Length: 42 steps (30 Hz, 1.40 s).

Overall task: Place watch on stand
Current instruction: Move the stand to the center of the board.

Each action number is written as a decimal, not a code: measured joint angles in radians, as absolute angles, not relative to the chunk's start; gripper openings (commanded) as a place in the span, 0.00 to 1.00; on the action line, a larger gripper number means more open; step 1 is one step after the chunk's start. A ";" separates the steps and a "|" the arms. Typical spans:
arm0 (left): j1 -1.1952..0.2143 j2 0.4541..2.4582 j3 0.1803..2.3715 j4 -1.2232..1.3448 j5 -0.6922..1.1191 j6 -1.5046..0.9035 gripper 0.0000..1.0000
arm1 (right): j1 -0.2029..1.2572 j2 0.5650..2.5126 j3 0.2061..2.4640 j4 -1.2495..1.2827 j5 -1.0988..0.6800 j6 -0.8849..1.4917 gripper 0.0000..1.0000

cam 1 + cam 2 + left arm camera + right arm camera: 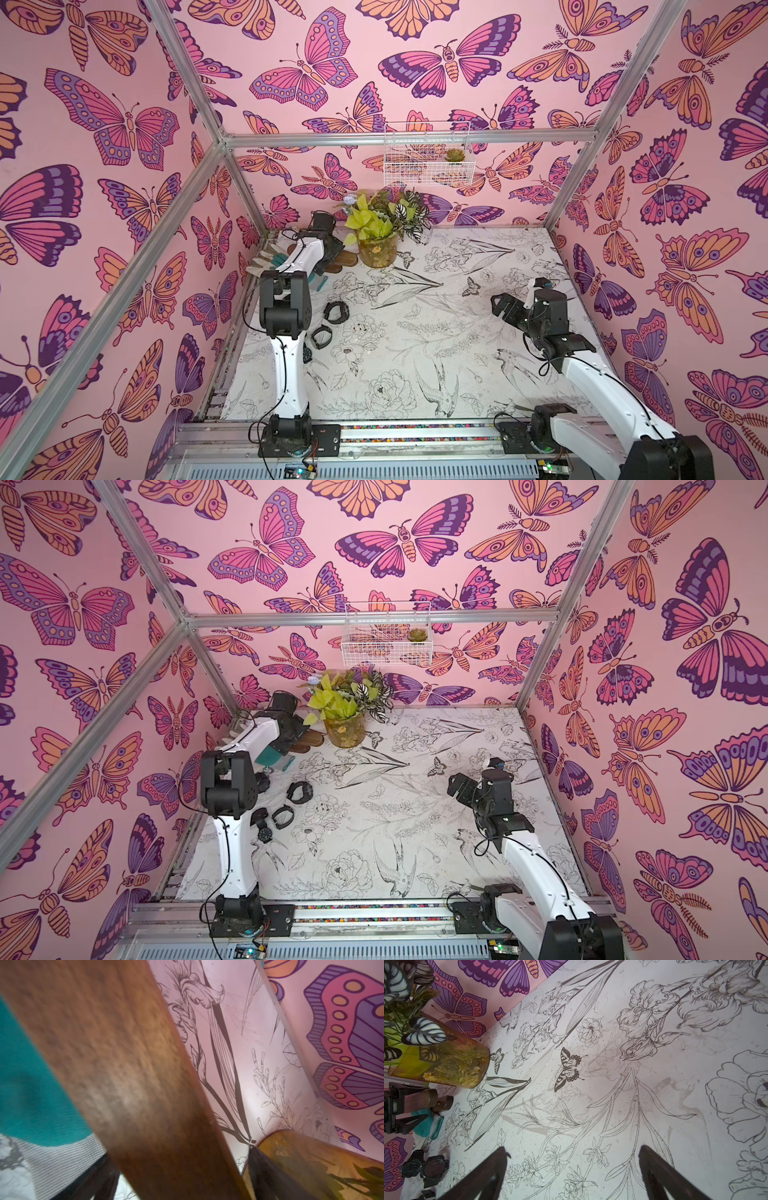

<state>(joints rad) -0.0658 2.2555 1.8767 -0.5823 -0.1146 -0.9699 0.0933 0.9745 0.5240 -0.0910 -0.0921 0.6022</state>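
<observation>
The left gripper (330, 251) is out in the far left corner. Its jaws are spread to either side of the stand (124, 1064), not pinching it. The bar's long axis runs across the table from the glove (272, 754) towards the vase (378, 251). The watches (336, 311) lie back from it, nearer the robot, beside that arm's elbow. The right gripper (498, 303), spread and empty, hovers well apart across the table, so I'd judge the left arm nearer.
</observation>
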 measured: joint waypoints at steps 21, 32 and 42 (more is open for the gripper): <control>-0.085 2.116 1.661 -0.511 -0.089 -0.971 0.55 | 0.093 0.982 0.524 -0.094 -0.091 0.603 1.00; -0.188 1.975 1.456 -0.437 -0.070 -1.009 0.51 | 0.093 0.962 0.524 -0.095 -0.091 0.606 1.00; -0.379 1.787 1.242 -0.412 -0.090 -1.084 0.53 | 0.094 0.952 0.524 -0.123 -0.094 0.622 1.00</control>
